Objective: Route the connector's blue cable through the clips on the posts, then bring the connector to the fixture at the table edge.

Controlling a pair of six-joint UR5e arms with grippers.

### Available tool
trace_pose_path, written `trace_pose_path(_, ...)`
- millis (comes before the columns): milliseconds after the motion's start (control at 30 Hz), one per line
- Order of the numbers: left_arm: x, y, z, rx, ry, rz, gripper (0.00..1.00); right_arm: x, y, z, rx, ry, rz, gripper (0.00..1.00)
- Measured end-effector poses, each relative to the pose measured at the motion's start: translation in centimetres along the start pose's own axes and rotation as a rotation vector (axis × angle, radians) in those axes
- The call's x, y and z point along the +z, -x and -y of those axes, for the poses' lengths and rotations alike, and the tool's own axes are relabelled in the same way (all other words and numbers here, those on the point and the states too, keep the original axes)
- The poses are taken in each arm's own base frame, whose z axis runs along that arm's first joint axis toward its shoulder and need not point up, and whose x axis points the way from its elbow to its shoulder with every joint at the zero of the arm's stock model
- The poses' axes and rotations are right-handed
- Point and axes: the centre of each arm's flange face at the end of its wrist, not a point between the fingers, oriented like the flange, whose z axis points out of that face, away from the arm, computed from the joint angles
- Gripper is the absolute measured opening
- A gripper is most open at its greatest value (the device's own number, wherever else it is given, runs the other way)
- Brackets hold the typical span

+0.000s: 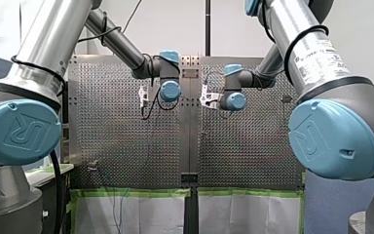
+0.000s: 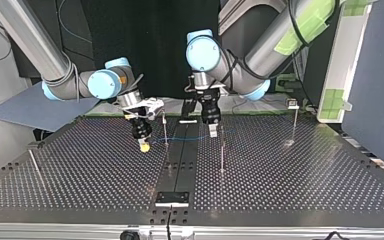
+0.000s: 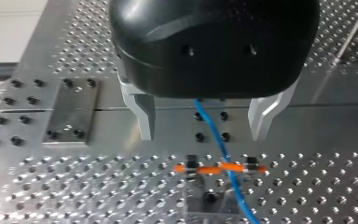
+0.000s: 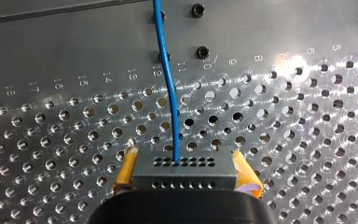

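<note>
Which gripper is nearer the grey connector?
Right: my right gripper grips the connector between its pads. My left gripper is apart, open over the blue cable.

Silver tubes make up my left arm (image 1: 53,34) and my right arm (image 1: 299,22), with round light-blue joint caps (image 1: 19,130) stamped with a logo and black cables (image 1: 293,43) looped around them. On my left gripper (image 3: 203,135) a rounded black housing (image 3: 214,42) with two small holes sits over bare metal fingers (image 3: 145,116). On my right gripper (image 4: 186,172) the pads (image 4: 127,169) are yellow.
</note>
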Motion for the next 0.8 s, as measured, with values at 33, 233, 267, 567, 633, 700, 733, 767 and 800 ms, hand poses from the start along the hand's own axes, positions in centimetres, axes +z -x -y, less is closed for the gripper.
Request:
trace_pose_path(33,0.1,-0.2,0.1,-0.001,-0.002,-0.001,1.00,0.0,0.0,0.0,0.000,0.000,0.000,0.00)
trace_pose_path(233,0.7,-0.2,0.6,-0.016,-0.017,0.005,1.00,0.0,0.0,0.0,0.000,0.000,0.000,0.00)
trace_pose_path(267,0.7,-0.2,0.6,-0.017,-0.017,0.006,1.00,0.0,0.0,0.0,0.000,0.000,-0.001,0.00)
trace_pose_path(567,1.7,0.6,0.5,-0.027,-0.008,0.020,1.00,0.0,0.0,0.0,0.000,0.000,-0.001,0.00)
trace_pose_path(633,1.9,0.7,0.5,-0.028,-0.007,0.022,1.00,0.0,0.0,0.0,0.000,0.000,-0.001,0.00)
trace_pose_path(700,2.1,0.6,0.5,-0.028,-0.010,0.021,1.00,0.0,0.0,0.0,0.000,0.000,-0.001,0.00)
trace_pose_path(733,2.2,0.6,0.5,-0.026,-0.011,0.019,1.00,0.0,0.0,0.0,0.000,0.000,-0.001,0.00)
trace_pose_path(767,2.3,0.5,0.6,-0.025,-0.012,0.017,1.00,0.0,0.0,0.0,0.000,0.000,0.000,0.00)
trace_pose_path(800,2.5,0.3,0.7,-0.022,-0.013,0.012,1.00,0.0,0.0,0.0,0.000,-0.001,0.000,0.00)
